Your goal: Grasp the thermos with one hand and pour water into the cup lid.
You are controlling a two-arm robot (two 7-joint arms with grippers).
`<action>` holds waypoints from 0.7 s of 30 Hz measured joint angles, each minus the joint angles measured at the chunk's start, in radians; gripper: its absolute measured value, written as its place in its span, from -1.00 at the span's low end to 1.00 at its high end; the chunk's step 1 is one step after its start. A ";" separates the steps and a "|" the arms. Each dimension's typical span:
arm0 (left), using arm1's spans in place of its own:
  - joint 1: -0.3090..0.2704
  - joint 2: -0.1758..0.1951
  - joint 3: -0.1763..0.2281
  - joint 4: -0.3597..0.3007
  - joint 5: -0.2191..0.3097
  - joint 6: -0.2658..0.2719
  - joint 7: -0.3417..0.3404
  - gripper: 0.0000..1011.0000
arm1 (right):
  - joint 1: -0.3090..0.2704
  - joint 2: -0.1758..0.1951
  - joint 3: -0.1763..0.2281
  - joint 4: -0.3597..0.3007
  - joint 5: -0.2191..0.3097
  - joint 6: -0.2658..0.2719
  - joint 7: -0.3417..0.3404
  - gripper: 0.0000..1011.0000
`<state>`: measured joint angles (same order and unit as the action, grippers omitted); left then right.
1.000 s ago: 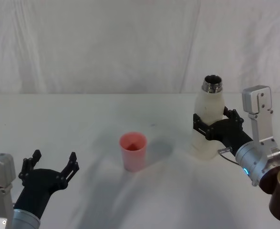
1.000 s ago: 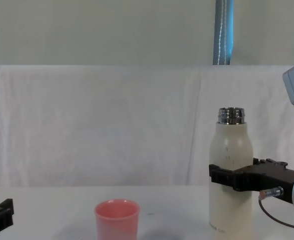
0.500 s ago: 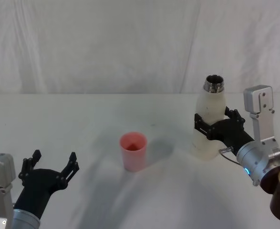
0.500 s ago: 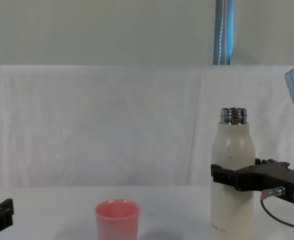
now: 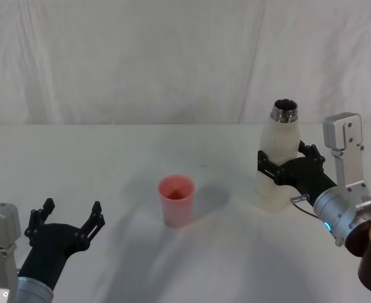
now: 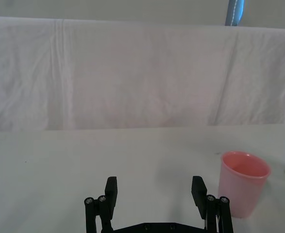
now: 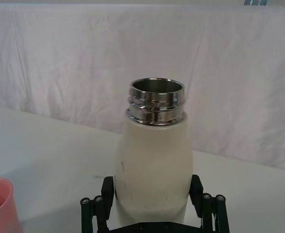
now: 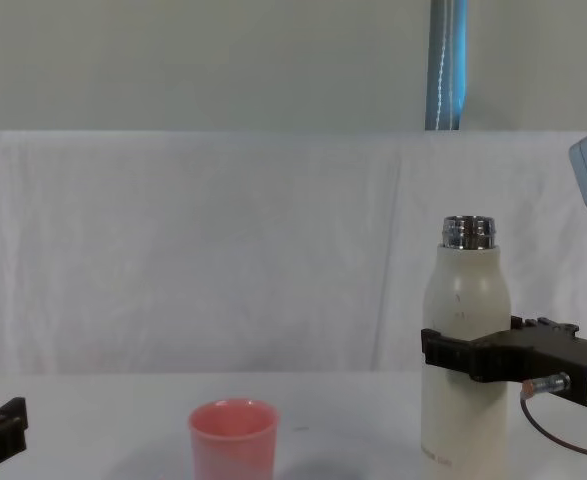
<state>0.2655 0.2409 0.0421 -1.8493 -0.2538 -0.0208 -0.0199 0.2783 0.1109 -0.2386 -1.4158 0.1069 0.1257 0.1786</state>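
Chest view: right gripper (image 8: 453,357) fingers open around matte cream thermos (image 8: 465,320), steel-necked, upright.

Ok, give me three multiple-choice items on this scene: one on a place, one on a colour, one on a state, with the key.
1. Where is the cup lid relative to the thermos?
A. on the robot's left of it
B. on the robot's right of it
C. on top of it

2. What colour is the cup lid?
A. blue
B. salmon pink
C. green

3. What is the right pincer doing?
A. hanging open over the cup lid
B. resting empty on the table
C. standing open around the thermos body

Key: 1 A, the head view shows the cup left of the bottle, apart from it. 2 B, its colour is plain. 3 C, its fingers stand open at the bottle's sides, while the left pincer sits open near the table edge.
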 joint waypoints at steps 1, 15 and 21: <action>0.000 0.000 0.000 0.000 0.000 0.000 0.000 0.98 | 0.000 0.000 0.000 0.000 0.000 0.000 0.000 0.98; 0.000 0.000 0.000 0.000 0.000 0.000 0.000 0.98 | -0.001 0.000 0.000 0.000 -0.001 0.000 0.000 0.98; 0.000 0.000 0.000 0.000 0.000 0.000 0.000 0.98 | -0.001 0.000 0.000 0.000 -0.001 0.001 0.000 0.98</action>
<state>0.2655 0.2410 0.0421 -1.8492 -0.2538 -0.0208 -0.0199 0.2777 0.1107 -0.2387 -1.4161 0.1060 0.1265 0.1781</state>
